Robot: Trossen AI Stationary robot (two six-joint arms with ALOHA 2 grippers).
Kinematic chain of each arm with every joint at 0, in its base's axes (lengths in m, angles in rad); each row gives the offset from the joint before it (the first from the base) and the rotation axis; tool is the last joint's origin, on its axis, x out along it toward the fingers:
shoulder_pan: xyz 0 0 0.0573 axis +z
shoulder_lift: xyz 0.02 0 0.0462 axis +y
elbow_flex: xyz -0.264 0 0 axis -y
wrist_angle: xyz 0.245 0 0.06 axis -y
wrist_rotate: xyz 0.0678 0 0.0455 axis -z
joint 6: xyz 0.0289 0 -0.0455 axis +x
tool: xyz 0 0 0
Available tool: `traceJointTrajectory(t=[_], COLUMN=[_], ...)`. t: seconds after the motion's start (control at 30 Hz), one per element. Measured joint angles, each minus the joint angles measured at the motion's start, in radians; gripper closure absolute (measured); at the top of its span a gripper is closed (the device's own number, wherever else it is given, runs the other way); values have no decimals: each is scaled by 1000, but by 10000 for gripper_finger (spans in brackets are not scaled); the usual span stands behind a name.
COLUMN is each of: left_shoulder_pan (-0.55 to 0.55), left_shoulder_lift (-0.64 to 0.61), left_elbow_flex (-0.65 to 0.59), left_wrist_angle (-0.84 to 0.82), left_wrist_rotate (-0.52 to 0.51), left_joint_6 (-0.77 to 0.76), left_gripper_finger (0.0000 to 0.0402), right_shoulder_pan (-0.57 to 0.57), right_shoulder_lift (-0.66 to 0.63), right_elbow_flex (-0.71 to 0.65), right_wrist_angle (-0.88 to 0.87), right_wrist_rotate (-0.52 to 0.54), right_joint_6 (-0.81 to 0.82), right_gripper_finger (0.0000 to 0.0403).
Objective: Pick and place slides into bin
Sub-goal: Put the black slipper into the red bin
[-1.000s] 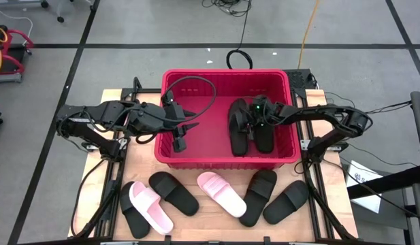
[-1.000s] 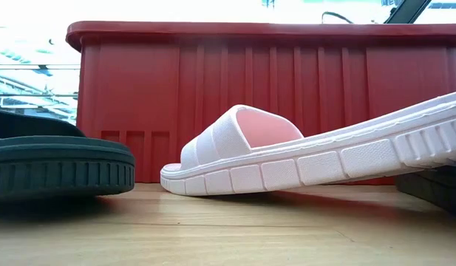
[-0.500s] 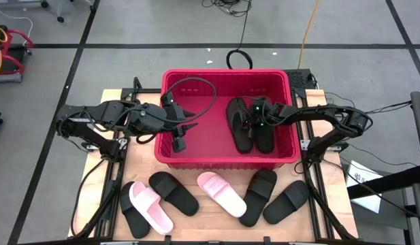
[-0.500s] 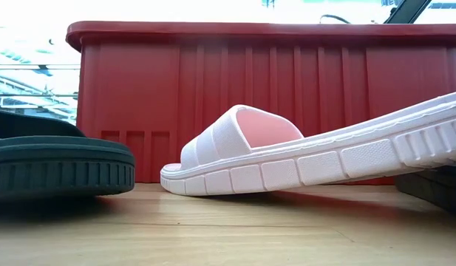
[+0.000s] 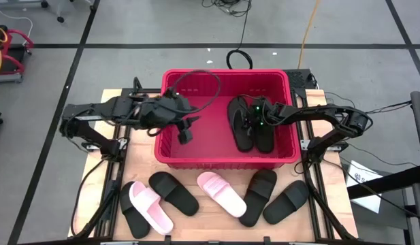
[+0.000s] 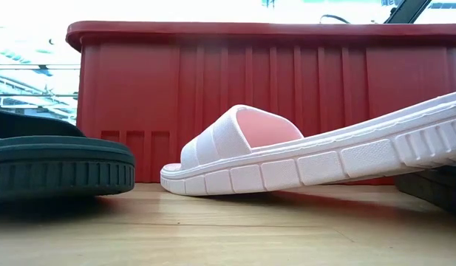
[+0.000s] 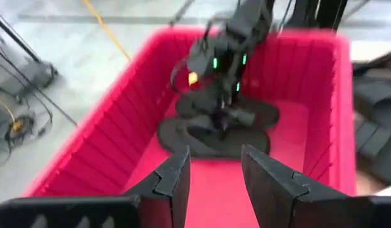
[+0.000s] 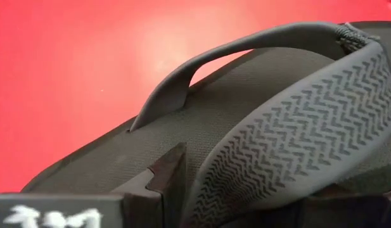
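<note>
The red bin [image 5: 223, 73] stands at the table's far middle. Two black slides [image 5: 240, 129] [image 5: 265, 134] lie side by side in its right half, under my right gripper [image 5: 251, 120], which is shut on one of them [image 8: 296, 133]. The other [image 8: 119, 158] lies footbed up on the bin's floor. My left gripper [image 5: 186, 133] hangs open and empty above the bin's left half [image 7: 214, 158]. In front of the bin, on the table, lie two pink slides [image 5: 150, 207] [image 5: 222, 192] and several black ones [image 5: 173, 192] [image 5: 286, 202]. My right gripper has a black slide's strap [image 8: 246, 171] between its two fingers, with the chevron pattern turned toward the wrist. The fingers slant down from the table's right side. The slide lies flat inside the bin, beside the other black slide.
The bin's left half [image 7: 208, 190] is bare red floor, ringed by ribbed walls [image 7: 100, 145]. In the low view a pink slide [image 6: 235, 144] lies right before the bin's near wall [image 6: 287, 66], beside a black sole [image 6: 58, 170]. Cables run beyond the far edge [image 5: 238, 60].
My left gripper has gone toward the table's right and far edge, farther over the bin, still open. My right gripper has shifted a little and come slightly lower, still at the black slide.
</note>
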Motion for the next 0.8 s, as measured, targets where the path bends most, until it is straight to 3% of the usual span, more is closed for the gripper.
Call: traceJointTrajectory(t=[0.47,0.8], left_shoulder_pan=[204,315], left_shoulder_lift=[165,370], left_elbow_flex=[0,0], left_wrist_angle=[0,172], left_wrist_rotate=[177,394], left_joint_6=[14,126], left_gripper_finger=[261,261], right_shoulder_pan=[0,0], right_shoulder_lift=[-50,-50], right_elbow_flex=[-1,-1], right_wrist_angle=[-9,-8], right_wrist_rotate=[-4,-4], right_joint_6=[55,45], right_gripper_finger=[254,255])
